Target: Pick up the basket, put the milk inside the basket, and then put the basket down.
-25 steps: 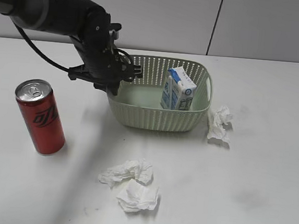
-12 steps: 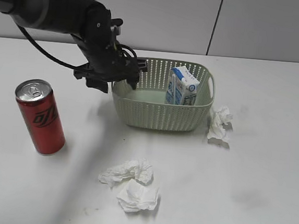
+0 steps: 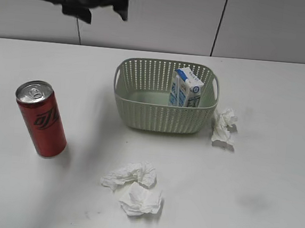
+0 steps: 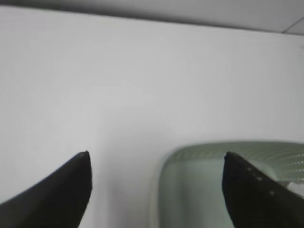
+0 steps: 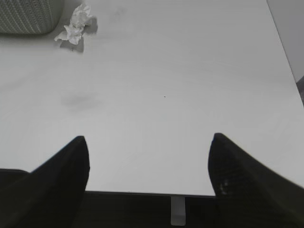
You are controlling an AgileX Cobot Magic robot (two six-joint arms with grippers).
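Note:
The sage-green basket [image 3: 163, 112] stands on the white table, mid-back. The white-and-blue milk carton [image 3: 186, 88] stands upright inside it, toward its right end. My left gripper [image 3: 100, 5] is high above the table at the top left of the exterior view, well clear of the basket. In the left wrist view it [image 4: 156, 164] is open and empty, with the basket's corner [image 4: 190, 156] below and blurred. My right gripper [image 5: 148, 142] is open and empty over the table's near right edge; it does not show in the exterior view.
A red soda can [image 3: 41, 118] stands at the left. Crumpled tissues lie in front of the basket [image 3: 132, 188] and by its right end [image 3: 223, 125]; the latter also shows in the right wrist view [image 5: 75, 24]. The table's front edge [image 5: 156, 194] is under my right gripper.
My left gripper let go of the basket's left rim and rose up and away to the top left. The basket rests on the table with the milk in it.

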